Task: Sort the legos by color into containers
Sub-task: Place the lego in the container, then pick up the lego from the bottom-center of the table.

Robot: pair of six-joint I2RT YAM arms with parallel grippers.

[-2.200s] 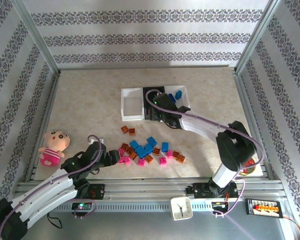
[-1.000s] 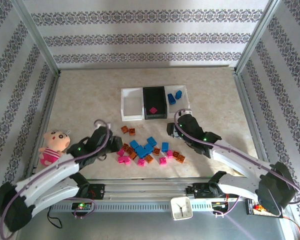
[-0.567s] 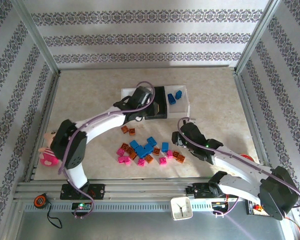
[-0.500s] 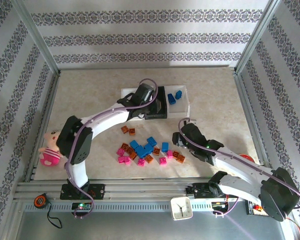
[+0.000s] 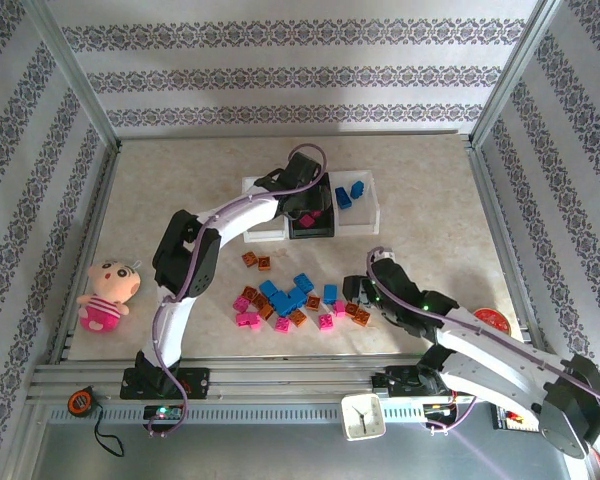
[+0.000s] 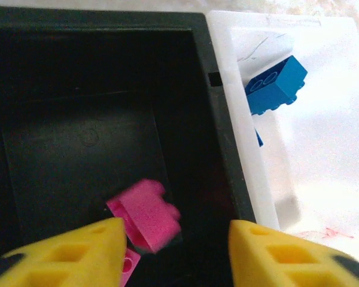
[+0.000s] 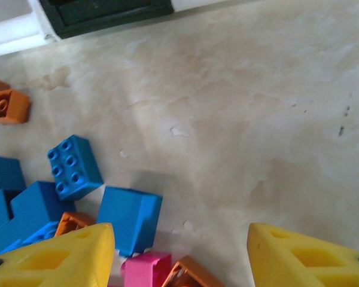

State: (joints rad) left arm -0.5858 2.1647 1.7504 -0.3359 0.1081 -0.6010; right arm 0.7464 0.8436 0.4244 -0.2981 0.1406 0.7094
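My left gripper (image 5: 306,203) hangs open over the black middle container (image 5: 312,235). In the left wrist view a blurred pink lego (image 6: 145,212) lies loose between the yellow fingers, with another pink one (image 6: 129,266) below it on the black floor (image 6: 60,149). Blue legos (image 5: 350,191) lie in the right white container (image 5: 371,212); the left white container (image 5: 263,214) holds nothing. My right gripper (image 5: 358,291) stands open low at the right end of the loose legos (image 5: 290,300). Between its fingers I see a blue lego (image 7: 128,218), a pink one (image 7: 145,269) and an orange one (image 7: 191,276).
A pink plush doll (image 5: 108,295) lies at the table's left edge. A small white clock (image 5: 361,415) and a tape measure (image 5: 80,402) sit on the front rail. Two orange legos (image 5: 256,261) lie apart from the pile, toward the containers.
The left arm swung from the pile up to the black container and its jaws opened, dropping a pink lego. The right arm drew back from the containers to the pile's right end.
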